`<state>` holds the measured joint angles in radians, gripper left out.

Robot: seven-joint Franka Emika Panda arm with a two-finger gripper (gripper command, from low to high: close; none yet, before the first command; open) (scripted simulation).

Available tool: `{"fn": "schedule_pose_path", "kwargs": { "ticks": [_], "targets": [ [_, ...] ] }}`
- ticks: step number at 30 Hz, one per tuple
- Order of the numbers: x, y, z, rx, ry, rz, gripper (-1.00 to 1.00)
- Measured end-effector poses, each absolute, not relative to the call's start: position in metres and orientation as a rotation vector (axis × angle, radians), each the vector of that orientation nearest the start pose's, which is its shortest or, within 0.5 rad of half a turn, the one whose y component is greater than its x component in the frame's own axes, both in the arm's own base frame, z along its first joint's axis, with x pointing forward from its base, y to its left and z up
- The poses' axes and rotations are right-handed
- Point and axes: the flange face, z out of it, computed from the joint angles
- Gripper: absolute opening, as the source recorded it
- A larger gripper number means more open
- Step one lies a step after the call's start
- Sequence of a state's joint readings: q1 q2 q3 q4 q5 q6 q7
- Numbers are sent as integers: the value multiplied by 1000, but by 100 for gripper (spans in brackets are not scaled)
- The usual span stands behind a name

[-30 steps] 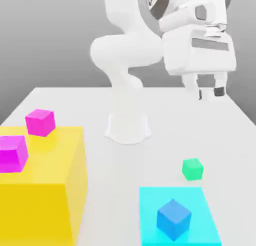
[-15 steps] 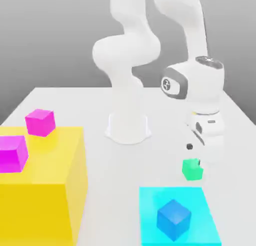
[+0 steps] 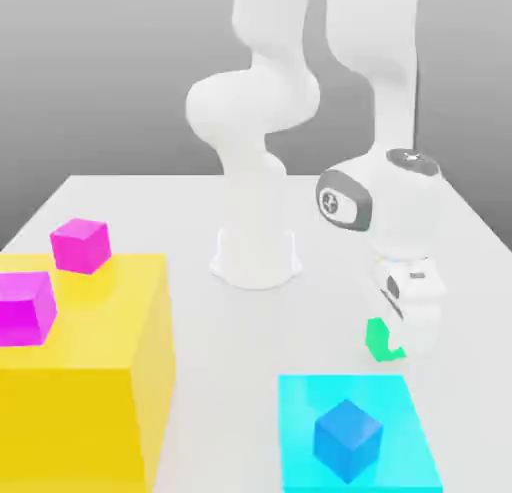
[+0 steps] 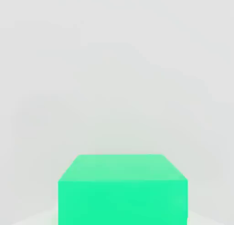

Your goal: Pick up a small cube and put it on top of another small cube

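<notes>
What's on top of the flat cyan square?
A blue cube sits on the cyan square. Whatever lies directly beneath the cube is covered and can't be seen.

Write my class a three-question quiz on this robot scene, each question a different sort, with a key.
1. Multiple choice: What does the blue cube rest on? (a) the yellow block (b) the cyan square (c) the robot's base
2. True or false: Both magenta cubes are on the cyan square.
3. Fill in the blank: In the exterior view, the gripper is down at the ____ cube.
Key: 1 b; 2 false; 3 green
</notes>
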<state>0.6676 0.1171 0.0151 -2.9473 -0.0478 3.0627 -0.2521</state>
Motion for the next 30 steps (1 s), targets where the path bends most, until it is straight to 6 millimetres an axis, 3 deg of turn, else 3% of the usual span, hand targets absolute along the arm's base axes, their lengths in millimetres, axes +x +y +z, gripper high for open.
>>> {"fn": "schedule_pose_path", "kwargs": {
  "ticks": [4,8,13,17,21,26,28,30],
  "targets": [
    [243,203,183,-2772,-1483,2,-100],
    [289,175,220,-2890,-1245,-8,-100],
    [354,99,278,-3052,-796,-22,-100],
    [382,15,329,-3133,-401,-27,-100],
    [380,-80,381,-3156,16,-22,-100],
    [331,-198,439,-3094,546,-4,-100],
    [321,-214,427,-3077,620,0,-100],
    [319,-218,402,-3072,639,1,-100]
  ]
}}
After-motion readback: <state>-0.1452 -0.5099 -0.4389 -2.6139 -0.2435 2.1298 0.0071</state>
